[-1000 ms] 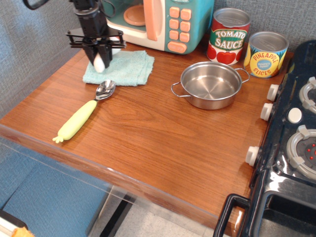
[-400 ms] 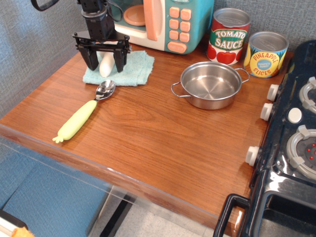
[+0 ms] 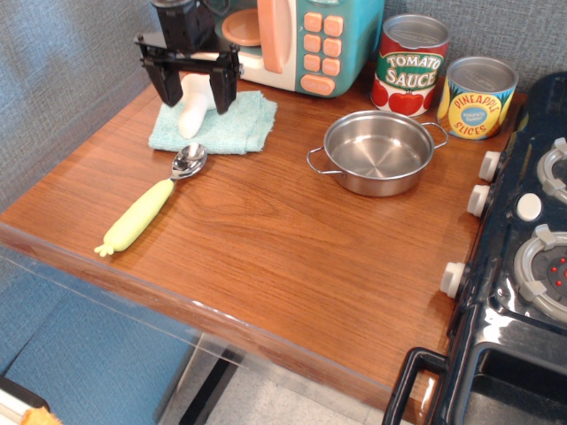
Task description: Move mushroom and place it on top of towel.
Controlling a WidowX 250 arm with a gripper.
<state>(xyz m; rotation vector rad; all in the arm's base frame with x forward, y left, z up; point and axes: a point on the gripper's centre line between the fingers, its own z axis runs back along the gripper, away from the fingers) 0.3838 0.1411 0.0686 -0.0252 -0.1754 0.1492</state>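
Mushroom (image 3: 192, 106) lies on the towel (image 3: 221, 125), cream stem in plain sight, cap end hidden behind my fingers (image 3: 193, 87). Fingers spread wide — one black tip to each side of the stem, a gap showing on both sides, nothing gripped. They hang over the towel's back-left part, raised off the cloth; whether either tip brushes the stem I cannot tell from this view.

Towel: light teal, folded, at the back-left of the bench (image 3: 292, 248), its far edge just in front of the toy microwave (image 3: 288, 40). Mushroom sits toward the towel's left half, stem end pointing at the towel's front-left corner.

Spoon (image 3: 152, 202) just in front of the towel — steel bowl at the towel's front edge, its tip overlapping it, yellow-green handle running away from the towel toward the bench's front-left edge.

Steel pan (image 3: 379, 152) to the right of the towel, well apart, upright and empty. Behind the pan, further right of the towel: tomato sauce can (image 3: 408, 66), then pineapple slices can (image 3: 477, 97) just beside it, both upright. Toy stove (image 3: 523, 266) at the far right, furthest from the towel, its white knobs facing the bench.
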